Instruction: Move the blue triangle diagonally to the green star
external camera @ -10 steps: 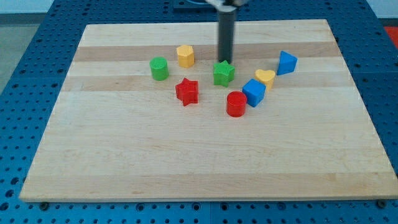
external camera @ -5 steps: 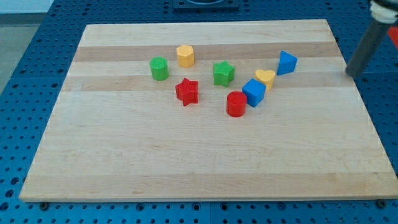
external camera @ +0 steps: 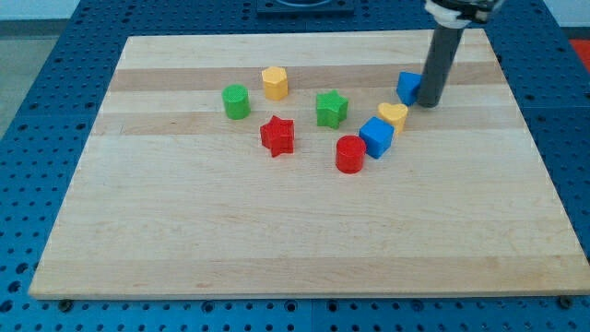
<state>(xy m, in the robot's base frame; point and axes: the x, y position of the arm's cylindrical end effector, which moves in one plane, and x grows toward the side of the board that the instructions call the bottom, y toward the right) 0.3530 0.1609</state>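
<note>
Board (external camera: 304, 231): eight blocks; my tip (external camera: 429, 103) touching blue triangle (external camera: 408, 88).

Pale wood board (external camera: 304, 231), matt; ribbed plastic blue triangle (external camera: 408, 87); dk matt rod

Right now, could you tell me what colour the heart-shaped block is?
Yellow: the heart, clearest in the camera view.

You'll find the small blue plastic triangle block (external camera: 408, 87) resting flat on the pale wooden surface (external camera: 277, 221) toward the view's upper right, its right side partly hidden. The small green plastic star block (external camera: 331, 108) sits flat near the board's middle, to the triangle's left and slightly lower, well apart from it.
</note>
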